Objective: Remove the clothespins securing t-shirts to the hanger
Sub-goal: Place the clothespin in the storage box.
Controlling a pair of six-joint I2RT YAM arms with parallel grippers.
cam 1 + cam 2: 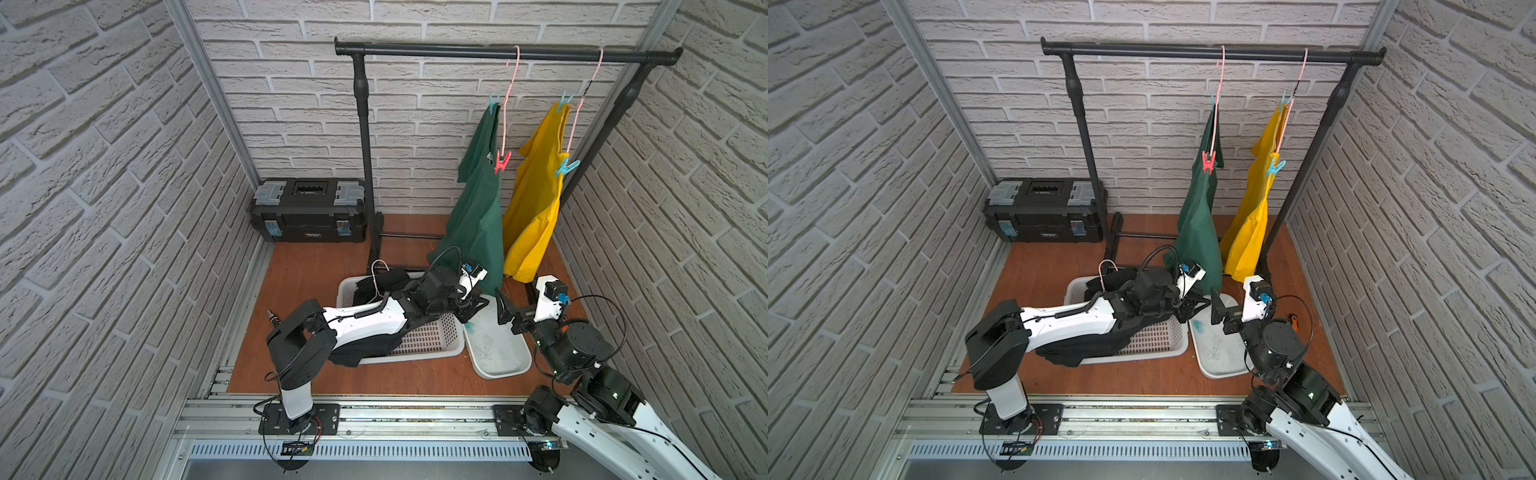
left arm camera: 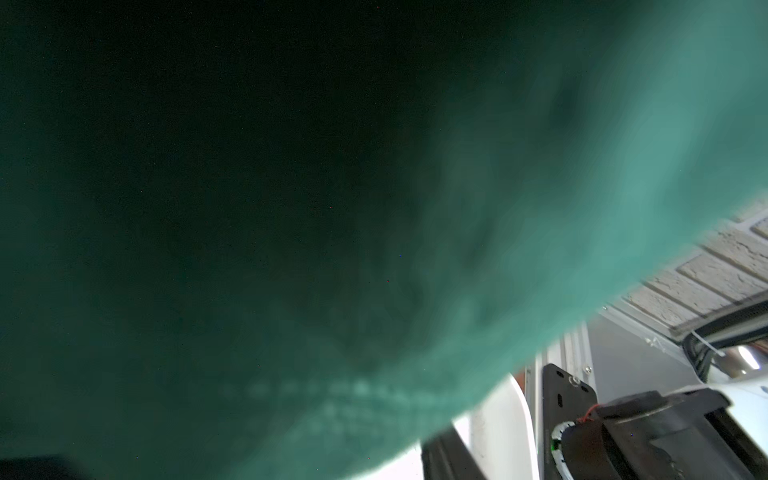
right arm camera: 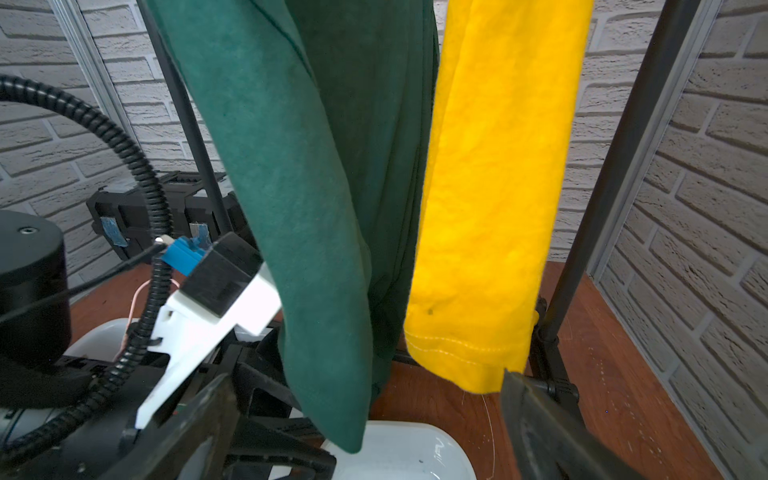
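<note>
Left end effector (image 1: pixel 471 309) hovering over white plastic tray (image 1: pixel 498 357), opening unclear; dark green cloth t-shirt (image 1: pixel 478 208) draping its camera (image 1: pixel 473 271), risking snagging. Right end effector (image 1: pixel 505 309) gaping wide, empty.

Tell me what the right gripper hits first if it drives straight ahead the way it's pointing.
Most likely the dark green t-shirt: its lower edge hangs in front of the open right gripper in the right wrist view. The yellow t-shirt hangs right beside it, and depth between them is unclear.
</note>
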